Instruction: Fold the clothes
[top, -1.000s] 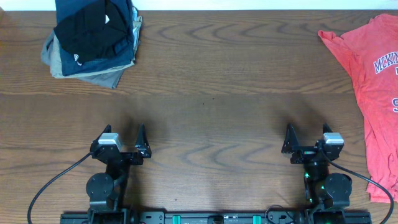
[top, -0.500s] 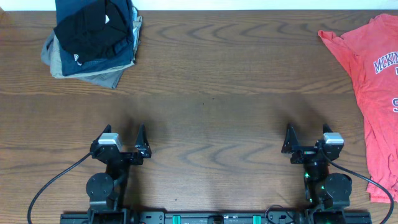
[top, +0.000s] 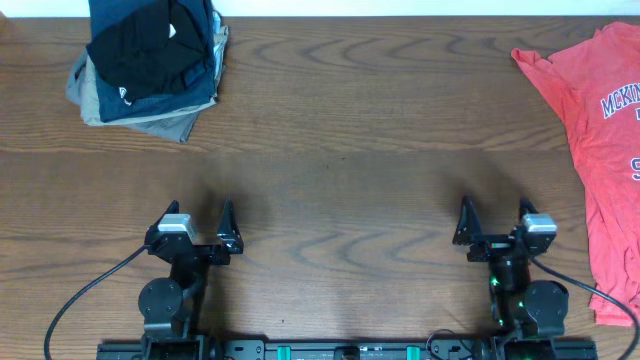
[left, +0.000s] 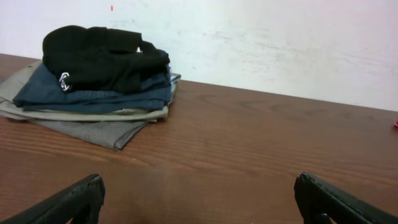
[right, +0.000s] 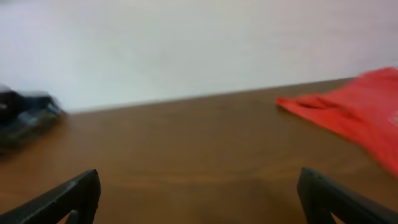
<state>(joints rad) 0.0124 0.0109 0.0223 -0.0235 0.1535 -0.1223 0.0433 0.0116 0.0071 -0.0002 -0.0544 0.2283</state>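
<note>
**Gripper state.** The left gripper (top: 199, 216) and the right gripper (top: 494, 216) both stand with jaws fully spread and nothing between them. Both are well above the table (top: 340, 150), near its front edge.

**Location of the work item.** The T-shirt (top: 600, 140) lies flat ahead of and to the right of the right gripper, well apart from it. From the left gripper it lies far across to the right. Part of the shirt runs past the edge of the overhead view, so its full outline cannot be confirmed.

**Hazards.**
- Uneven pinch: closing on one fabric layer only would probably lift the front panel and leave the back behind, bunching the shirt.
- One-sided pull: the left gripper has a long reach to the shirt. If the right gripper drags alone, the cloth is likely to skew or wrinkle.
- Snagging: the right arm's cable (top: 590, 288) runs just beside the shirt's near hem and could catch it.
- Collision: the stack of folded garments (top: 150, 65) sits ahead of and slightly left of the left gripper. A wide sweep could topple it.

**Inventory.**
- T-shirts: one.
- Folded stacks: one, with black, navy and grey-khaki layers, possibly four pieces.
- Grippers: two.
</note>
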